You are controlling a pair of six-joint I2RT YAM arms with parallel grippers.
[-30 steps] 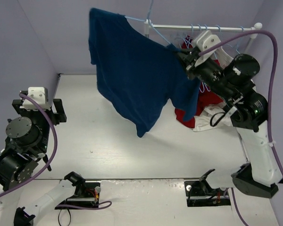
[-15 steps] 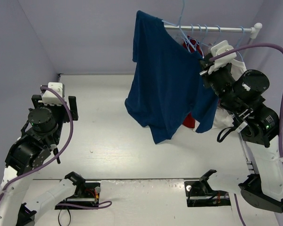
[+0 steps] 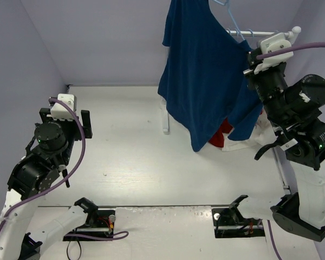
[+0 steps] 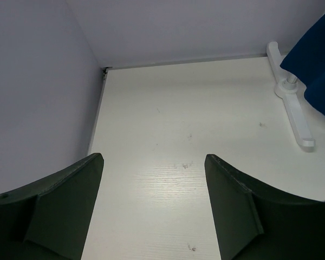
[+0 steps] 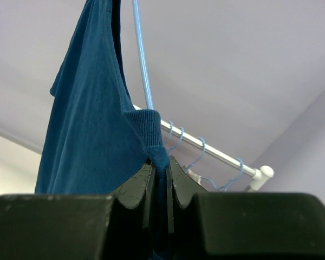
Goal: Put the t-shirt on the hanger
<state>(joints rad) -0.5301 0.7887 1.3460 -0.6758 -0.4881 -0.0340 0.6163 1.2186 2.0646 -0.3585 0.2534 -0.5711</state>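
From above, find the t-shirt [image 3: 206, 81] high at 1 o'clock, draped off the hanger [image 3: 233, 20] and well clear of the worktop [image 3: 130, 151]. Note the right gripper [image 3: 253, 54] at 2 o'clock, pinched on the cloth at the neck, just in front of the rail [image 3: 260, 34]. Judge the shirt as on the wire already, with hooking onto the rail probably left to do. Keep the pinch firm and move slowly, carrying the hem clear of the red shirt [image 3: 219, 136] and white shirt [image 3: 241, 145] hanging at 3 o'clock. See the left gripper [image 3: 64, 122] at 9 o'clock, well apart.

Through the left wrist, read the left gripper [image 4: 151, 211] as spread wide and empty above bare worktop [image 4: 195, 119]. Spot a corner of the t-shirt [image 4: 317, 65] at 2 o'clock, over the rack foot [image 4: 292, 108]. Leave this arm parked, or bring it in only to steady the hem.

Through the right wrist, see the right gripper [image 5: 160, 187] closed on the ribbed neck of the t-shirt [image 5: 92, 119], right at the foot of the hanger [image 5: 142, 59] wire, itself rising to 12 o'clock and out of view. Cannot confirm the wire inside the pinch, so avoid jerks and tilting. Aim for a free stretch of rail [image 5: 216, 153] at 4 o'clock, between the spare hangers [image 5: 202, 142].
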